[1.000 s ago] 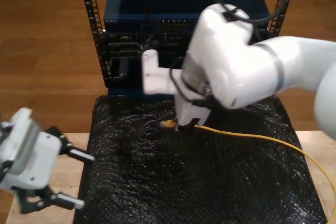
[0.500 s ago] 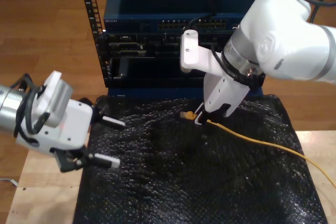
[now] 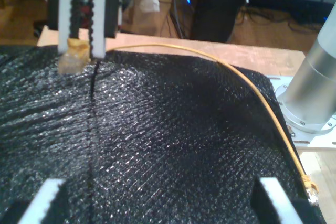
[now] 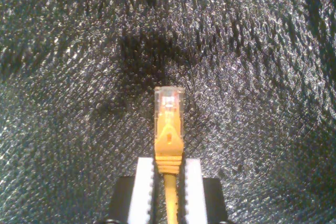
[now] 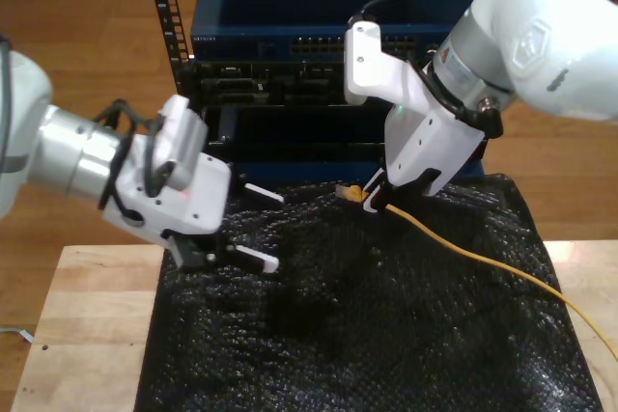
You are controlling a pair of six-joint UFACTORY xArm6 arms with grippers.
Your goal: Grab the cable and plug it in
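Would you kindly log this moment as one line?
second claw: shut on cable | first claw: open | plug: above mat

Brown wooden floor [image 5: 87, 36], dark blue equipment rack [image 5: 319, 16] behind a pale wooden table [image 5: 77, 335] under black mat [image 5: 386, 335].

High front overview; claw-mounted close-ups

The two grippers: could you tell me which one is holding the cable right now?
My second gripper, at the exterior view's right, is shut on the cable just behind its clear plug. My first gripper is open and holds nothing.
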